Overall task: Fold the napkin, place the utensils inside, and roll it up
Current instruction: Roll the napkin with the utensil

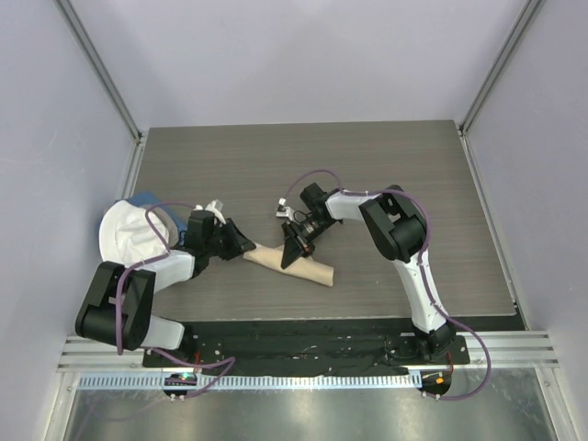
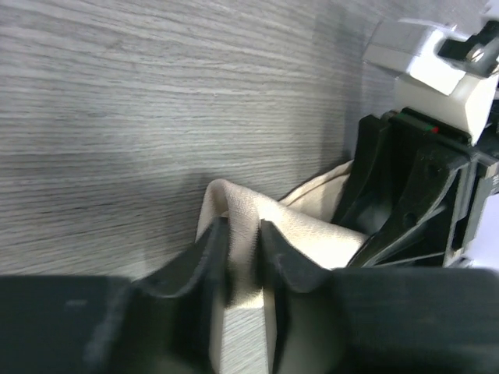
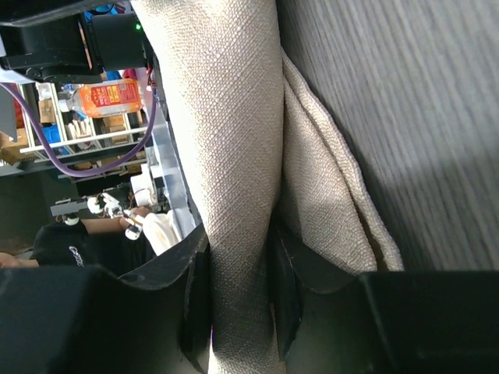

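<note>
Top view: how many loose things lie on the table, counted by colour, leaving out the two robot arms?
Beige: 1, the napkin
White: 1, the white bundle at the left edge
Blue: 1, the blue cloth partly under the bundle
Total: 3

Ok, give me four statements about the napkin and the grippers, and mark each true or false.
1. The napkin lies spread flat as an open square. False: it is bunched into a long roll.
2. The right gripper has the napkin between its fingers. True.
3. The left gripper hangs well clear of the cloth. False: its fingers straddle a fold at the napkin's end.
4. A white bundle sits at the left edge of the table. True.
</note>
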Robot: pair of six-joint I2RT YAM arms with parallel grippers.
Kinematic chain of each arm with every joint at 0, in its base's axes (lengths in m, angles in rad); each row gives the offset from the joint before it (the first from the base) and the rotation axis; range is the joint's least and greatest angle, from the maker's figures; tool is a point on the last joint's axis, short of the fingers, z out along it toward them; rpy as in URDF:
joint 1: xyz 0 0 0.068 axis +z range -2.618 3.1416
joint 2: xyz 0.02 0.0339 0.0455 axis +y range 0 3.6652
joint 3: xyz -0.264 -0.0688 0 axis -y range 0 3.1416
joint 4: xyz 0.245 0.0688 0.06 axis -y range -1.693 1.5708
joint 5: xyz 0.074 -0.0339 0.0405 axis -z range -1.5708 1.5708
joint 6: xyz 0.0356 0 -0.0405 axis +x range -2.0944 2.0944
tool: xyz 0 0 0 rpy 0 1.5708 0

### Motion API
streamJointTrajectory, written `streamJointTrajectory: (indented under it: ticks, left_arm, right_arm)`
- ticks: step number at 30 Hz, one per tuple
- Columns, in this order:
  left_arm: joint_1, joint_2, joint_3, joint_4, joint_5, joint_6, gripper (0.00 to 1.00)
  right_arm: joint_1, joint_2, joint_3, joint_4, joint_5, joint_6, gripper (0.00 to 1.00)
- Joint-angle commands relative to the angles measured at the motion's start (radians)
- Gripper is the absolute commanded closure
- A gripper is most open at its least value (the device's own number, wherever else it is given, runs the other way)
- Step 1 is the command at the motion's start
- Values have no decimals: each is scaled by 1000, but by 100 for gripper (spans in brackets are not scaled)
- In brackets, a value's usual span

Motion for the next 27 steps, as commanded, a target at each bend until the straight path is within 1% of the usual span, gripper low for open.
streamJointTrajectory:
  ticks: [1, 2, 3, 4, 5, 6, 7, 9, 10, 11, 12, 13, 15, 17, 18, 21, 22, 25, 27]
  left_arm:
    - [1, 11, 8, 97, 31, -10, 81]
    - [1, 12, 11, 88, 31, -9, 87]
    - [1, 11, 20, 66, 31, -5, 89]
    - [0, 12, 23, 54, 28, 2, 96]
    - [1, 12, 29, 42, 27, 5, 99]
    - [1, 14, 40, 31, 27, 7, 100]
    - [0, 15, 48, 0, 25, 10, 100]
    - [1, 20, 74, -30, 30, 19, 100]
    - [1, 29, 85, -65, 36, 24, 100]
    - [0, 35, 95, -90, 38, 31, 100]
    - [0, 40, 118, -112, 41, 31, 100]
    - [0, 46, 129, -130, 45, 33, 100]
    - [1, 61, 155, -181, 48, 34, 100]
    - [1, 76, 171, -210, 57, 36, 100]
    - [1, 81, 186, -240, 59, 37, 100]
    - [1, 107, 224, -310, 65, 42, 100]
    - [1, 113, 233, -325, 64, 47, 100]
    - [3, 141, 266, -373, 71, 57, 100]
    - [3, 153, 278, -386, 76, 60, 100]
  right_arm:
    - [-6, 11, 8, -10, 194, -13, 62]
    - [-6, -17, 8, -10, 226, -13, 61]
    - [-4, -31, 10, -10, 246, 7, 56]
    - [-4, -51, 14, -10, 269, 10, 54]
    - [-4, -86, 15, -12, 317, 13, 52]
    - [-4, -110, 16, -10, 337, 13, 49]
    - [-4, -130, 19, -10, 364, 13, 45]
    - [-3, -198, 22, -10, 439, 7, 41]
    - [5, -216, 19, -10, 472, -7, 37]
    - [11, -242, 18, -6, 504, -7, 36]
    - [20, -281, 8, -1, 586, -36, 34]
    - [29, -305, -1, 7, 628, -65, 32]
    - [74, -353, -57, 68, 743, -96, 30]
    - [117, -419, -99, 120, 820, -120, 28]
    - [135, -440, -143, 172, 879, -130, 28]
    - [201, -500, -217, 255, 938, -182, 26]
    - [219, -520, -229, 269, 991, -194, 26]
    - [295, -542, -286, 324, 1103, -258, 25]
    - [327, -551, -314, 355, 1133, -294, 24]
